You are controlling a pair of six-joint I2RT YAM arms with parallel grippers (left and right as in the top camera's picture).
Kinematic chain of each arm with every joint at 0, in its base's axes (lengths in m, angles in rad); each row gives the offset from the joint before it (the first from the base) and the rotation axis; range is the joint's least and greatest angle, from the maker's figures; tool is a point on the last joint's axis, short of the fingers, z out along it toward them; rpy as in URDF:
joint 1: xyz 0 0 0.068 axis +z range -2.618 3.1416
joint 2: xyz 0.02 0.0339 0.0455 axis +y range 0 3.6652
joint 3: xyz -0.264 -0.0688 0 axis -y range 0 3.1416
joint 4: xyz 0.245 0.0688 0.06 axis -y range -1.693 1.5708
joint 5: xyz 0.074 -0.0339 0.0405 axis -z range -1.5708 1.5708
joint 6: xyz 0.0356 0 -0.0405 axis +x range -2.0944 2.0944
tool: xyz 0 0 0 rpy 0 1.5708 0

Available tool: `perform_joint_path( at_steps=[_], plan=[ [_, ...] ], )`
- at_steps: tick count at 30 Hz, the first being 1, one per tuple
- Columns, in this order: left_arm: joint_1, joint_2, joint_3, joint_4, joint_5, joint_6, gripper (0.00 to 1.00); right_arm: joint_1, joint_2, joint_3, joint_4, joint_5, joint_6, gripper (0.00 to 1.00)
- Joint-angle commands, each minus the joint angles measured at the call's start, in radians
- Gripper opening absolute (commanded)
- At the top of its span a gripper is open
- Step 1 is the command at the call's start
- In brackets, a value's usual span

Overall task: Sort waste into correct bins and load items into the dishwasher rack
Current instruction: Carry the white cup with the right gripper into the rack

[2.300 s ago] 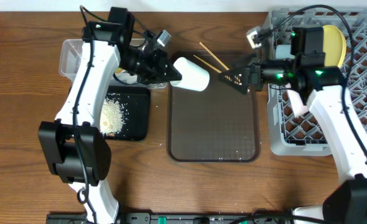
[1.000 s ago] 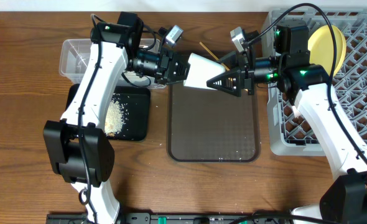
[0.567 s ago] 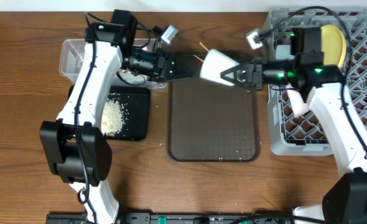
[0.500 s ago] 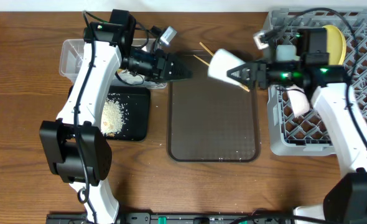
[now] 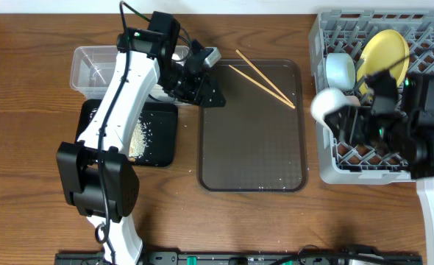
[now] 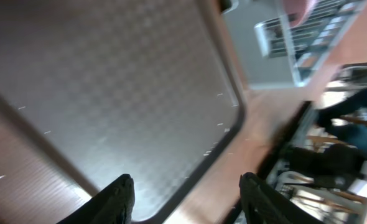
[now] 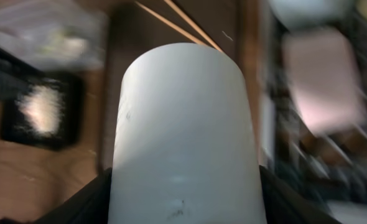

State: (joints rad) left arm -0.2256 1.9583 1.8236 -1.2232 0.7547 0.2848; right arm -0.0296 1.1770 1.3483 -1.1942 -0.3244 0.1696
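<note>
step: rack the white cup | right gripper: clamped on cup, over dishwasher rack at its 9 o'clock edge | left gripper: fingers apart, empty, at brown tray 11 o'clock | advice: carry inward, clear white bowl at cup's 12 o'clock, lower into a free cell before releasing | pending: chopsticks, tray 1 o'clock
</note>
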Motion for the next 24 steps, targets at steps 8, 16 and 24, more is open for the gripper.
perform_joint_path(
  at_steps=[8,16,24],
  plan=[
    [-0.020,0.000,0.000,0.000,-0.116,-0.013,0.59,-0.045,0.062,0.012,-0.235,0.322,0.071,0.52],
    [-0.046,0.000,0.000,0.006,-0.116,-0.013,0.59,-0.114,0.208,0.011,-0.256,0.356,0.054,0.49],
    [-0.062,0.000,0.000,0.010,-0.116,-0.013,0.59,-0.114,0.328,0.011,-0.223,0.364,0.055,0.49]
  ],
)
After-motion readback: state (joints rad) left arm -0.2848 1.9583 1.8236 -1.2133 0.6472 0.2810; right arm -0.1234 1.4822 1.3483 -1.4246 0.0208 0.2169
